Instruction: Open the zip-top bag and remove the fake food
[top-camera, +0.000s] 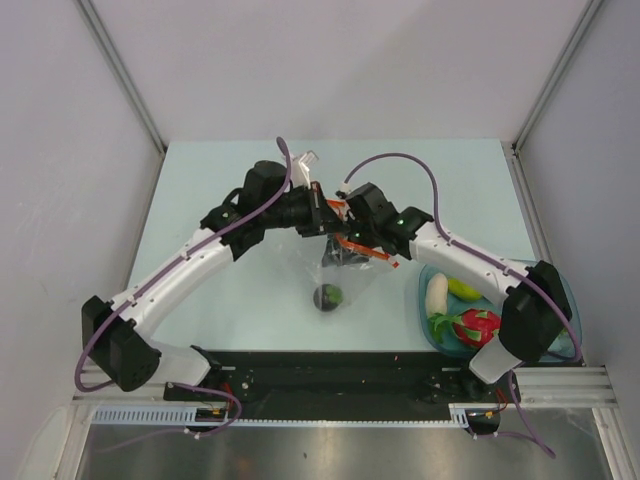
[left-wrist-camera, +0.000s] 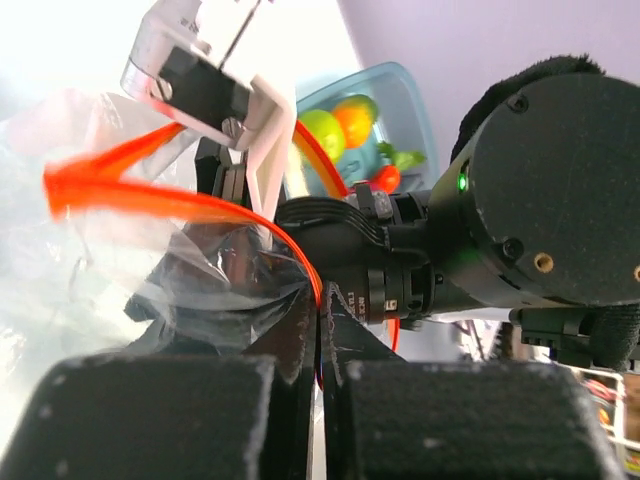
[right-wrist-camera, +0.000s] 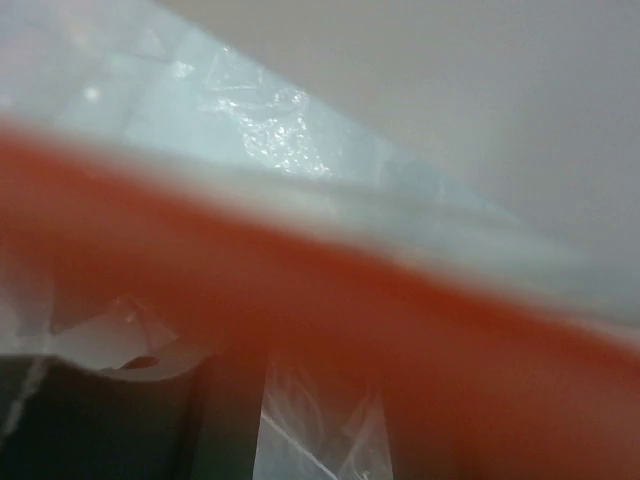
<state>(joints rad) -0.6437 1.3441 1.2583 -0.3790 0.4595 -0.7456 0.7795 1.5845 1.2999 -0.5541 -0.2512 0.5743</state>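
my left end effector (top-camera: 320, 215) and my right end effector (top-camera: 348, 238) meet nose to nose above the middle of the worktop (top-camera: 230, 200), with the zip-top bag (top-camera: 345, 275) hanging between them. in the top view the left one comes at the bag's mouth from 10 o'clock and the right one from 2 o'clock.

in the left wrist view my left end effector (left-wrist-camera: 322, 330) is pressed almost fully together. only a thin slit shows between its 2 fingers (left-wrist-camera: 200, 420), with the red-orange zip strip (left-wrist-camera: 110, 190) and a fold of clear plastic pinched in that slit. the crumpled bag (left-wrist-camera: 200, 290) bulges out toward 9 o'clock. the right arm's wrist (left-wrist-camera: 540, 190) fills the 3 o'clock side.

the right wrist view is a blur of zip strip (right-wrist-camera: 300, 300) and clear film (right-wrist-camera: 250, 120) right against the lens, so i cannot tell how far apart the right fingers stand or whether they grip the bag.

1 small dark-green piece (top-camera: 328, 297) sits at the bag's low end, at 6 o'clock from the mouth, seen through the plastic.

the rest of the fake food lies in the teal tray (top-camera: 422, 300) at 4 o'clock on the worktop: a white radish (top-camera: 437, 294), a green fruit (top-camera: 463, 289) and a dragon fruit (top-camera: 480, 326). the left wrist view also shows an orange (left-wrist-camera: 352, 120) in that tray (left-wrist-camera: 410, 90).
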